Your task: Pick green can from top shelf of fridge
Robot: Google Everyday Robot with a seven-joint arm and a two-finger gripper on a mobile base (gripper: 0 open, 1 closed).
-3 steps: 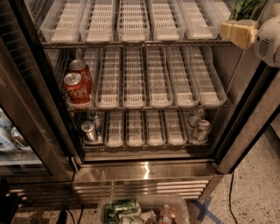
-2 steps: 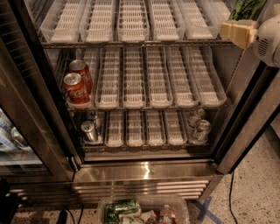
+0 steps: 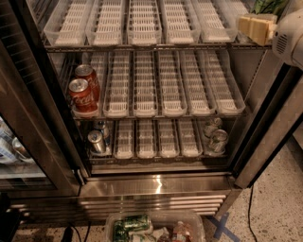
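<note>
Three wire shelves show inside the open fridge [image 3: 156,185], and the tool [image 3: 253,28] hangs at the right end of the top shelf [image 3: 142,47], level with its front edge. Behind the tool sits the white arm housing [image 3: 289,37], at the right edge of the view. The tool is wide open; I cannot tell whether it is holding anything.

Just above the tool, a mottled light-and-dark green patch is cut off by the upper edge of the view. It looks like the green can [image 3: 269,5], at the far right of the top shelf. Whether it touches the tool I cannot tell.

To the tool's left, clear-white slotted lane trays [image 3: 144,21] run side by side across the top shelf. One shelf below and far to the tool's left, two red cola cans [image 3: 81,93] stand upright, one behind the other, in the leftmost lane. On the lowest shelf, silver-grey cans [image 3: 97,141] stand far to the left, and two more cans [image 3: 217,139] stand below the tool, a little to its left.

Well below the tool, on the speckled floor [image 3: 279,203] in front of the louvred base grille [image 3: 151,204], a clear plastic bin [image 3: 156,216] holds green cans [image 3: 132,223] lying on their sides among other packages. A strip of blue tape [image 3: 221,226] and a dark cable [image 3: 249,212] lie beside the bin
</note>
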